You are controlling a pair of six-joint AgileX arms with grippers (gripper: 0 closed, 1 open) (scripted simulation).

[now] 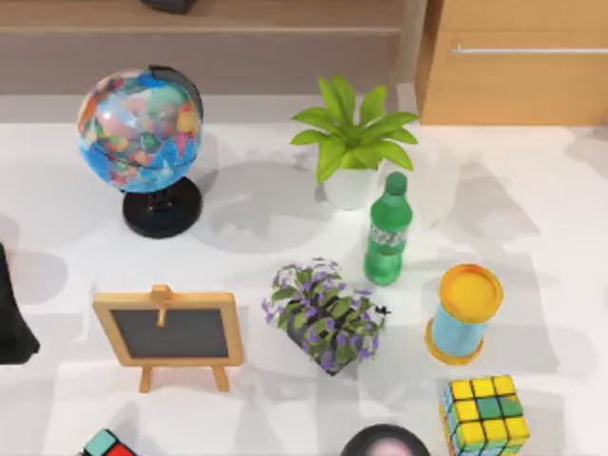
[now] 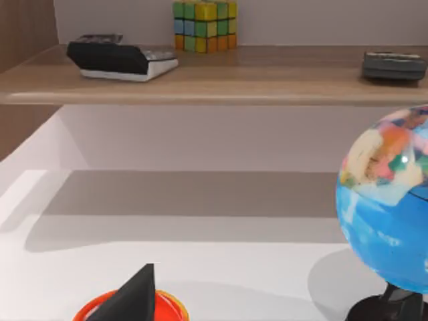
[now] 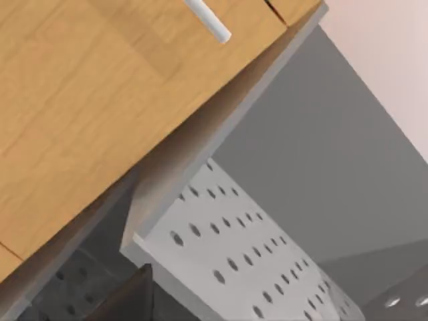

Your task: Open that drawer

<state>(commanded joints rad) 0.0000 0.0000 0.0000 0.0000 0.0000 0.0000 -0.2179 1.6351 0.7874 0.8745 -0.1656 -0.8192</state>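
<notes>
The wide light-oak wooden drawer front [image 1: 518, 71] sits at the white counter's [image 1: 532, 209] far right; the right wrist view shows its woodgrain and round silver bar handle [image 3: 208, 21] close. Whether either end effector is open cannot be told.

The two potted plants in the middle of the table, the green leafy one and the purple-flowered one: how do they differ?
The green broad-leaved plant in a white pot bears long plain leaves and no blooms; the purple-flowered plant in a dark pot has small leaves dotted with violet flowers. The green one stands nearer the light-oak drawer with its silver bar handle. Both rest on the white table.
</notes>
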